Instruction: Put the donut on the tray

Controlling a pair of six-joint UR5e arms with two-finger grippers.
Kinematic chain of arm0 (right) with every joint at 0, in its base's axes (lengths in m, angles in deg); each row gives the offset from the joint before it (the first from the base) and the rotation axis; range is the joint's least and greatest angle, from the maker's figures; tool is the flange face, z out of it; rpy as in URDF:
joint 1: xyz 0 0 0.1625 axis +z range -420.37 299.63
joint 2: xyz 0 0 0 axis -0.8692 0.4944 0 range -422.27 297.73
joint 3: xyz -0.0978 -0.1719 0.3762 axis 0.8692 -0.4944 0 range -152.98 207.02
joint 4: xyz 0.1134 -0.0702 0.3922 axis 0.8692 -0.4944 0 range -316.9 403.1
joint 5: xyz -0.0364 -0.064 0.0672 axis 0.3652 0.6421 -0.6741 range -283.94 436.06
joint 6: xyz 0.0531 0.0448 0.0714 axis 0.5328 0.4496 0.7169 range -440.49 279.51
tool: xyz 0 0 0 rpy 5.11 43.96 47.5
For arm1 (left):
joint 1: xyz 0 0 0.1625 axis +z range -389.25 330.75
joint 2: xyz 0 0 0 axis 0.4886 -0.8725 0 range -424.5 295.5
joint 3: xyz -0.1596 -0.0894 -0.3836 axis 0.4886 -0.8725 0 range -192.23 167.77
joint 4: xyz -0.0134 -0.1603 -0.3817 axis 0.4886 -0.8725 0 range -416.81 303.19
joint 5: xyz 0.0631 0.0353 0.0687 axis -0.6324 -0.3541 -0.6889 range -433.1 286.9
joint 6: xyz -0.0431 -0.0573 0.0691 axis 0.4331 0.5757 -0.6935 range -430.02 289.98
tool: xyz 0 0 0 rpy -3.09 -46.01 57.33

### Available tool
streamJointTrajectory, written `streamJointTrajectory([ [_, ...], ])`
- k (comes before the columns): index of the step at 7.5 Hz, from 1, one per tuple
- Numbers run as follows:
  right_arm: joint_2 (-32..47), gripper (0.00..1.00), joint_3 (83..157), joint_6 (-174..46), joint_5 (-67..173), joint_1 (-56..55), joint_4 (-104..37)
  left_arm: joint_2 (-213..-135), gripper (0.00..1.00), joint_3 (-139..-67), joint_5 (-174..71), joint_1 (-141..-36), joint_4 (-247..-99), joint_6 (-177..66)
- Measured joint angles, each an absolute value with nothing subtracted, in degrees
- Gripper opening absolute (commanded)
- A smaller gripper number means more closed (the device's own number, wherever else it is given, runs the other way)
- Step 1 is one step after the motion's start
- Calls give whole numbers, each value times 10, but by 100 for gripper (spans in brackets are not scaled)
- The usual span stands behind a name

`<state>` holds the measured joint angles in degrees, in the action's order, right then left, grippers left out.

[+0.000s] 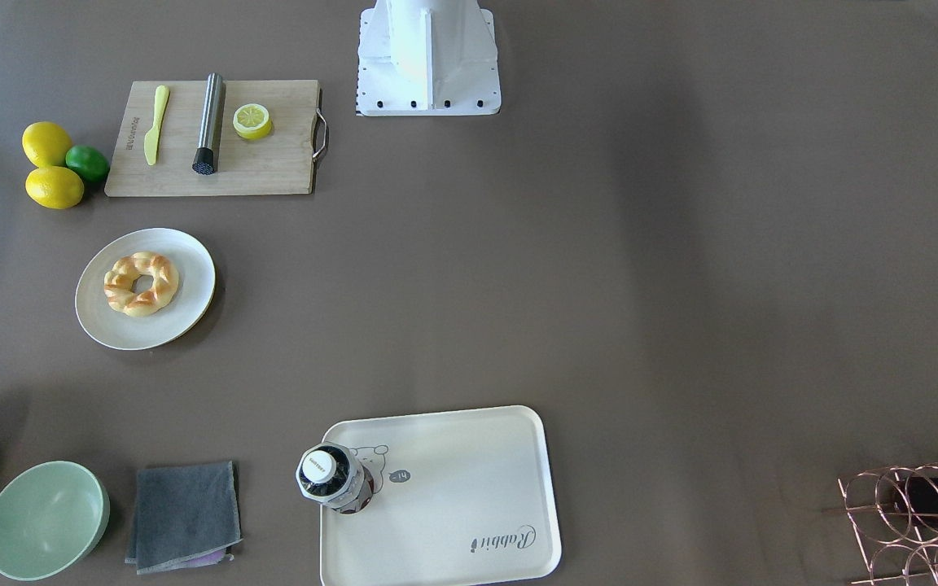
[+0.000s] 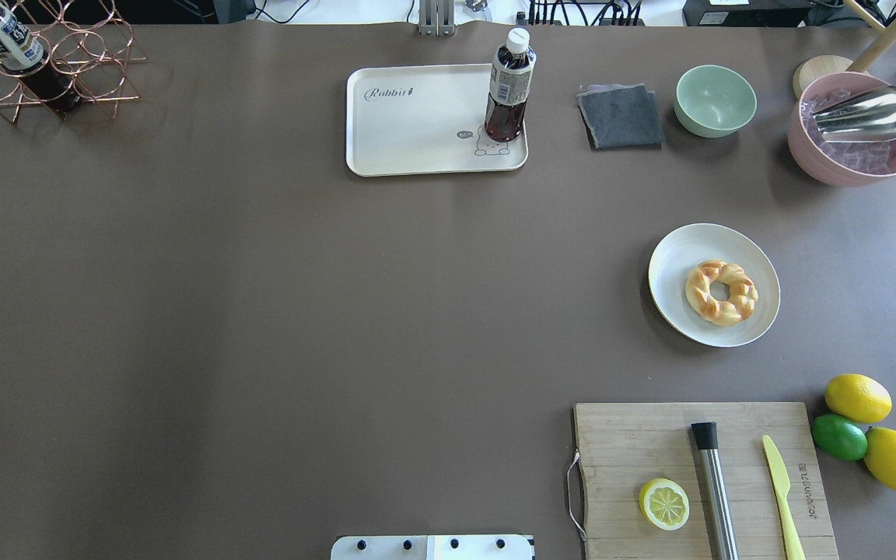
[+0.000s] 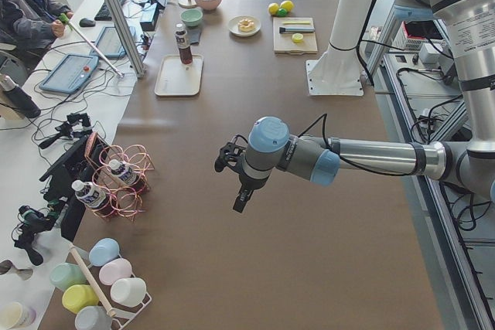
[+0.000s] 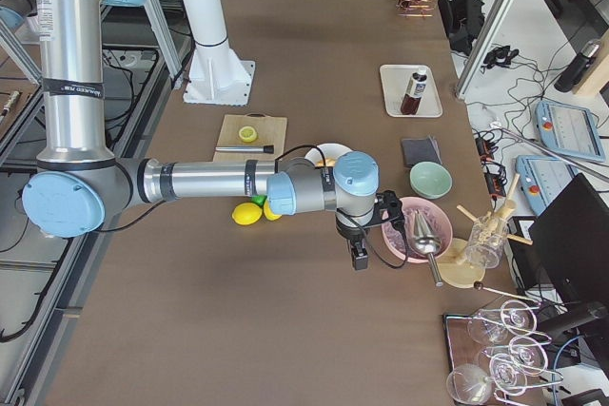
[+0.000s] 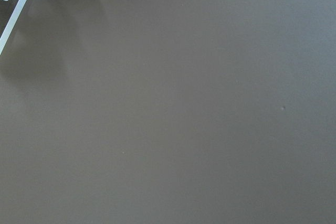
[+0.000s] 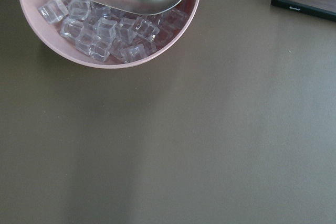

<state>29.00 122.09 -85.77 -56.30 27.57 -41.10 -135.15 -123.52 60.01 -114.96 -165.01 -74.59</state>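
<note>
The golden-brown twisted donut (image 2: 721, 292) is laid on a round white plate (image 2: 673, 260), a dark bottle (image 2: 506, 97) on the cream tray (image 2: 417, 132). Apart or together cannot be told for left gripper (image 3: 239, 206), right gripper (image 4: 359, 257).

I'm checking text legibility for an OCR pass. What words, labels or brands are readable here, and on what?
"Rabbit": script on the tray.
"hi": in the speech bubble printed on that tray.
Too small to read: the engraved brand on the cutting board.
Too blurred to read: label and cap print of the bottle standing on the tray.
Unreadable: label of the other bottle, at the far corner.
</note>
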Motion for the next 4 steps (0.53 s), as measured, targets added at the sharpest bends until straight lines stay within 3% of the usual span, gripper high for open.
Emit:
streamJointTrajectory([
  [4,291,100,1225,-836,-557,276,-411,-1351,97,-1236,600,-1150,-1651,-743],
])
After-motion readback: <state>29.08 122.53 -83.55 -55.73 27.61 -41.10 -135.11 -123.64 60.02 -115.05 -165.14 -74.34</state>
